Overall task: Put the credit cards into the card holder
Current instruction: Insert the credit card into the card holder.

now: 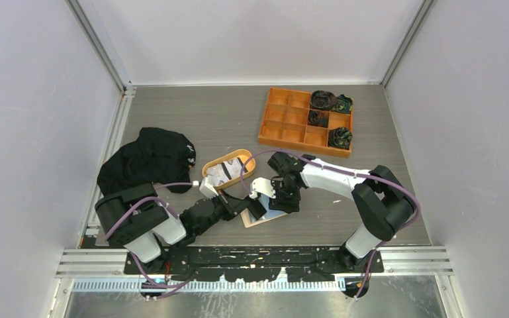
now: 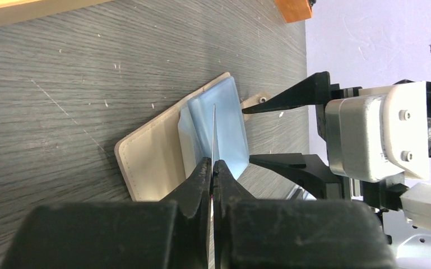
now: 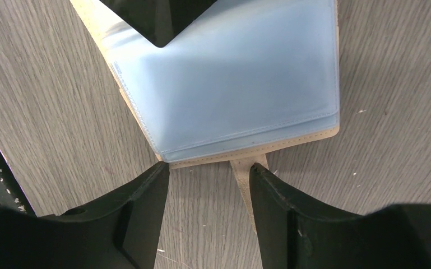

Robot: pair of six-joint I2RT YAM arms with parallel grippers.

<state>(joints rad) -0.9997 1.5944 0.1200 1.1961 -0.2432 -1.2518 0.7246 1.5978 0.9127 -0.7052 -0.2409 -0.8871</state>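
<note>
Left wrist: left hand (image 2: pixel 213 164) sideways (low)

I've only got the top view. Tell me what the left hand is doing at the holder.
Observer: The left hand is shut on a thin sheet standing edge-on over the open holder. Whether it is a card or a sleeve, I cannot tell.
Operator: Now report the right hand.
Observer: The right hand is open, straddling the holder's snap tab.
</note>
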